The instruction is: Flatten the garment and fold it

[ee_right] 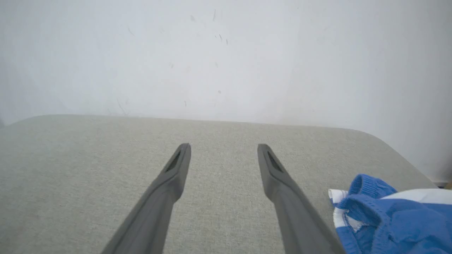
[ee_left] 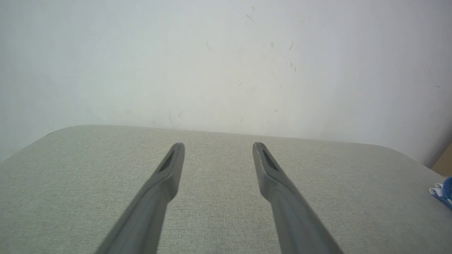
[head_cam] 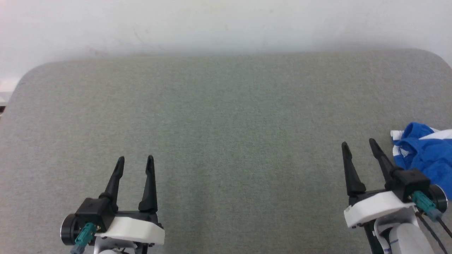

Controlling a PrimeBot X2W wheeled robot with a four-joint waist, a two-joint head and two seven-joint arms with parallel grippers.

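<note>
so the blue shorts [head_cam: 425,157] are just bunched up at the far right edge of the grey table [head_cam: 226,141], right beside the right gripper [head_cam: 358,146]. left gripper [head_cam: 136,162] and right both spread wide, holding nothing

The garment [head_cam: 425,155] partly beyond the head view's right edge

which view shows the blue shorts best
The right wrist view: the garment lies crumpled at lower right, close enough to see its blue folds and white stripe. The head view has it cut off at the right edge; the left wrist view catches a sliver.
</note>
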